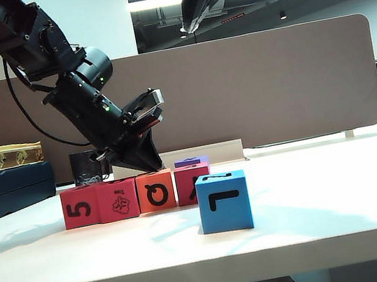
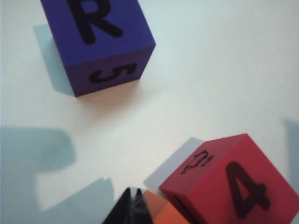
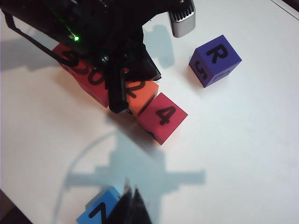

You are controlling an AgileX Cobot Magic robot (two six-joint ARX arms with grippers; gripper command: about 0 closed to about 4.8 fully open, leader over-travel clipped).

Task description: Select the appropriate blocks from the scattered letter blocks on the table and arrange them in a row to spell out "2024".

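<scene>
The left gripper (image 1: 150,164), fingers pressed together and pinching nothing, tips down onto the orange block (image 1: 156,190) and hides much of its top. That block is third in a row of four running left to right on the table (image 1: 332,210). The red 4 block (image 3: 161,117) adjoins it, half hidden behind the blue block (image 1: 224,201). The right gripper (image 3: 131,205), also pressed together, hovers above the blue block. The purple R block (image 3: 215,60) lies behind the row.

Matt red foam cube marked 4 (image 3: 162,117) and matt purple foam cube marked R (image 3: 215,60), faces soft and faintly grainy; smooth white worktop (image 3: 243,154) with a slight sheen; left pincer (image 1: 150,164) in black matt plastic; right pincer (image 3: 132,205) likewise.
</scene>
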